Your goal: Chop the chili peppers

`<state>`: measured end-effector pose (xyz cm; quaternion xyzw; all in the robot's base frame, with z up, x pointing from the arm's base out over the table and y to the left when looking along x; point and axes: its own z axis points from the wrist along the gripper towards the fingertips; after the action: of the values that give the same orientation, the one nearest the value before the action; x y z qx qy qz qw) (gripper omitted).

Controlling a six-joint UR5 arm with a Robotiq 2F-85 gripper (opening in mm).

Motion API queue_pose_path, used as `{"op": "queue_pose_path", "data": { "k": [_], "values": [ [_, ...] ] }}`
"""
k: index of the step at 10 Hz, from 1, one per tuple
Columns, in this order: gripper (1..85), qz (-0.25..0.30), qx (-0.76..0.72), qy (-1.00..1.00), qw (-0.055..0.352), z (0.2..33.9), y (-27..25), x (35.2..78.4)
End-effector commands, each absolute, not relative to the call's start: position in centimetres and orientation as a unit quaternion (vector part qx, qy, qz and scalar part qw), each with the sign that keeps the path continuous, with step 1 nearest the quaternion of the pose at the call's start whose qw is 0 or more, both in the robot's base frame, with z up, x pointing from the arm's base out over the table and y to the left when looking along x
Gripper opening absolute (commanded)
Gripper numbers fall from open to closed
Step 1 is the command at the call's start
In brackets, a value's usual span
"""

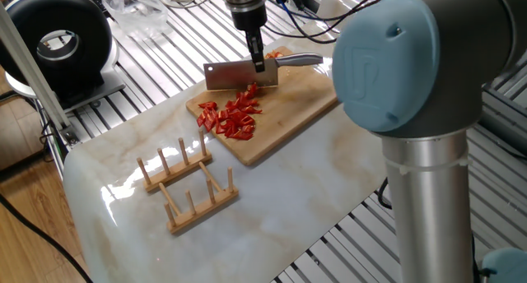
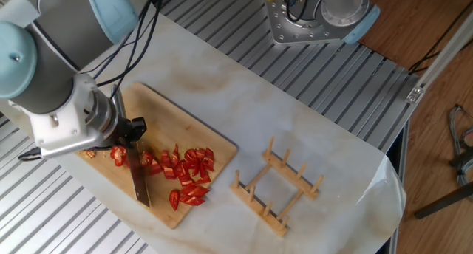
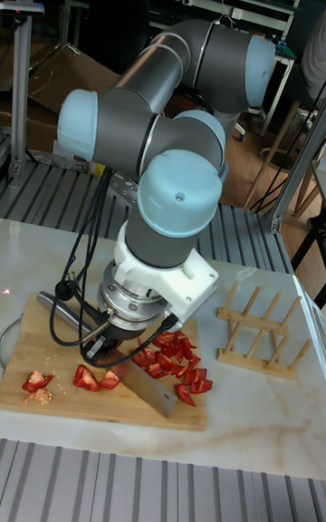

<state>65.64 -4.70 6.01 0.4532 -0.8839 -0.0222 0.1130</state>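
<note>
A: Gripper [image 1: 258, 59] is clenching the cleaver [image 1: 239, 75] near the point where blade and handle are meeting, is it not?

B: Yes. Its two fingers are pinching the knife from above, and the steel handle is sticking out toward the arm's base in one fixed view. In the other fixed view the gripper [image 2: 133, 133] is sitting over the blade's spine, and the cleaver [image 2: 138, 182] is reaching out toward the board's near edge.

A: Where are the chili peppers [image 1: 234, 115] lying?

B: They are lying chopped on the wooden cutting board [image 1: 293, 110], most of them piling up in a red heap just beside the blade, on the end nearer the dish rack [image 1: 185, 184]. In the tall fixed view the chili peppers [image 3: 172, 358] are spreading on both sides of the cleaver [image 3: 147, 385], with a few bits and seeds lying apart at the board's left end.

A: Is the blade touching the board?

B: I cannot tell; its lower edge is sitting very close to the wood. The rack is standing apart from the board on the marble-look table [image 1: 272, 209].
</note>
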Motion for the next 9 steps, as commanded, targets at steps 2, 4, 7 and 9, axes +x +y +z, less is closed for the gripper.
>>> {"op": "queue_pose_path", "data": {
  "k": [2, 4, 7, 9],
  "values": [
    [1.3, -0.027, 0.428, -0.896, 0.118, 6.3, -4.5, 66.2],
    [1.3, -0.015, 0.422, -0.898, 0.122, 6.6, -4.4, 66.5],
    [1.3, -0.022, 0.407, -0.905, 0.122, 6.7, -4.8, 65.6],
    [1.3, -0.009, 0.401, -0.907, 0.128, 7.5, -4.7, 65.1]
  ]
}}
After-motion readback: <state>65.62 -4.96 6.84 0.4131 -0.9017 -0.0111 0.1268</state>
